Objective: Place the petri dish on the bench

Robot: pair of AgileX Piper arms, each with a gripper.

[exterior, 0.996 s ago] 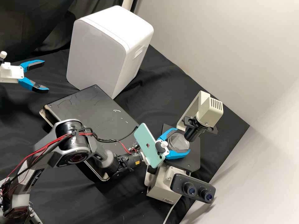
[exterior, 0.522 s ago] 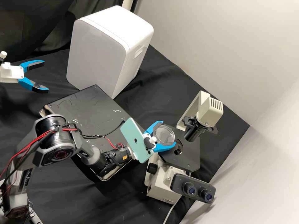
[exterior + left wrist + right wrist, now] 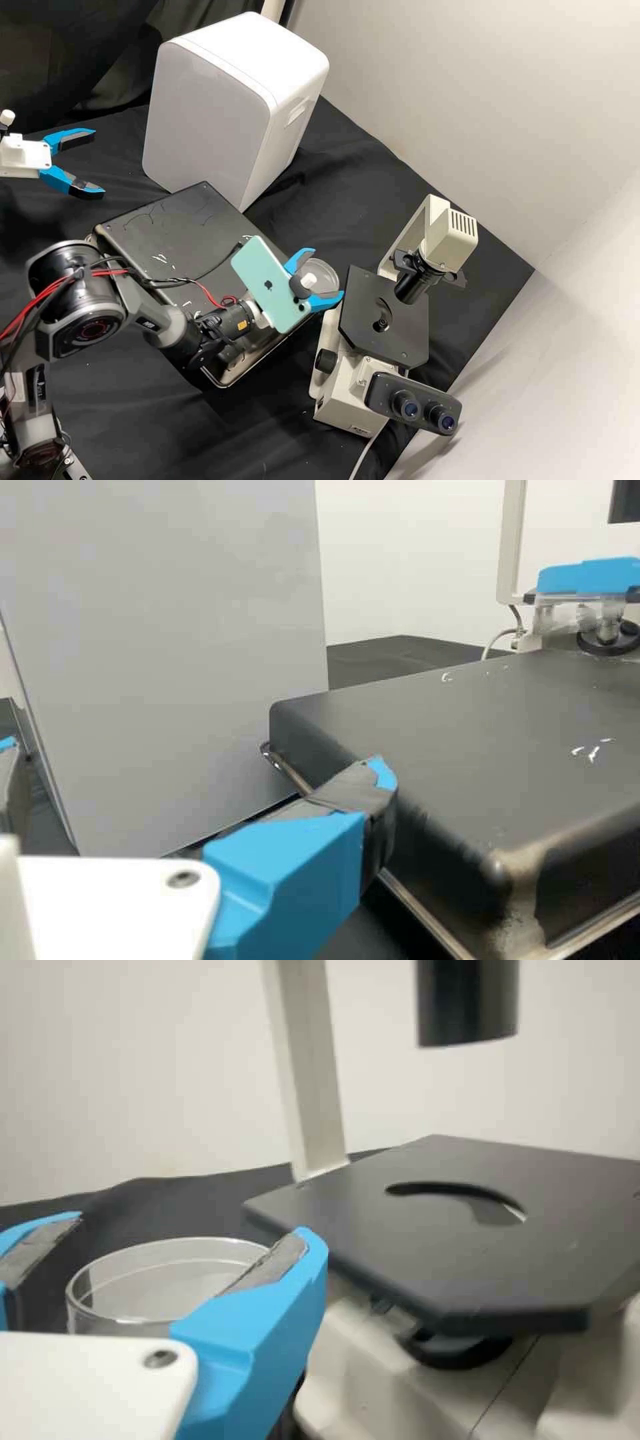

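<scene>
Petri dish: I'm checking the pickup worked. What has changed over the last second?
The right pincer, shut on the clear round plastic petri dish, drew it back off the cream microscope's black stage, toward the flat black metal tray. The left pincer stayed open beside the white box; the microscope did not move.

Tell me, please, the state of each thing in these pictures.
petri dish, gripped, clear of the microscope stage
right gripper, shut on the petri dish
left gripper, open and empty
microscope stage, nothing on it
white box, closed
</scene>
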